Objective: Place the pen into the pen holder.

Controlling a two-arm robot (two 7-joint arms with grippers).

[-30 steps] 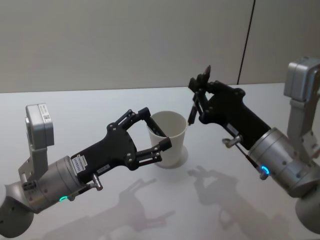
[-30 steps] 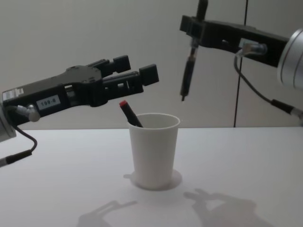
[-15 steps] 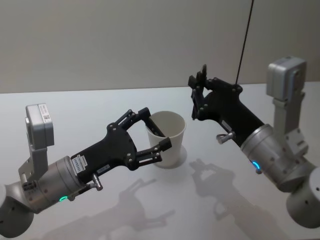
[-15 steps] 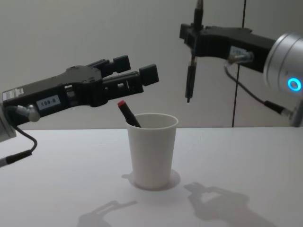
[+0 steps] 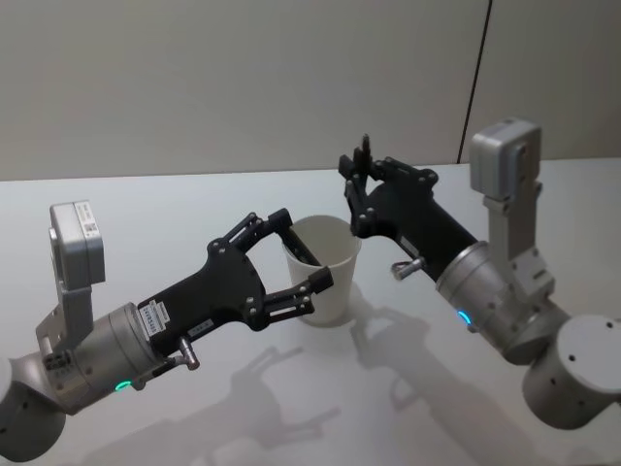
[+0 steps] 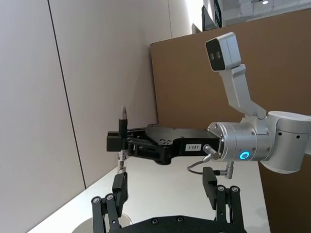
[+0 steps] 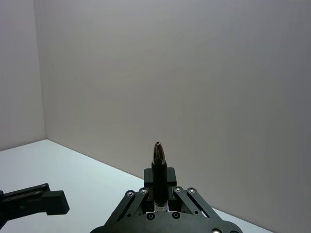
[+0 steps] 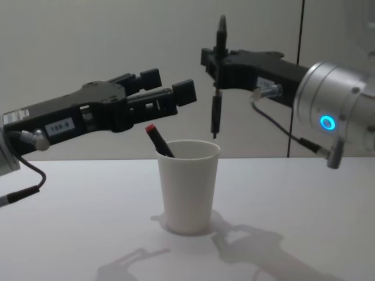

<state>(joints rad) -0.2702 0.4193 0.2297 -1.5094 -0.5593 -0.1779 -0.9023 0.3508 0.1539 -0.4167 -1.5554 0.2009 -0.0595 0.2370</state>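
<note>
The pen holder, a white paper cup point(image 8: 187, 187) point(image 5: 330, 282), stands on the table with a red-capped pen point(image 8: 157, 139) leaning inside it. My right gripper point(image 8: 215, 65) point(image 5: 357, 189) is shut on a dark pen point(image 8: 216, 111) point(image 7: 159, 167), held upright. Its lower tip hangs just above the right side of the cup's rim. My left gripper point(image 8: 170, 93) point(image 5: 303, 250) is open and hovers above rim height on the cup's left. In the head view its fingers appear at the cup's left rim and lower down at its front. The left wrist view shows the held pen point(image 6: 122, 141) beyond the open left gripper point(image 6: 164, 184).
The cup stands on a plain white table point(image 8: 88, 234) with a grey wall behind. A dark vertical seam point(image 8: 296, 76) runs down the wall at the right. Arm shadows fall on the table in front of the cup.
My right arm has carried the pen left and down, from off to the cup's right to just above its rim. The cup has not moved. The left arm has not moved.
</note>
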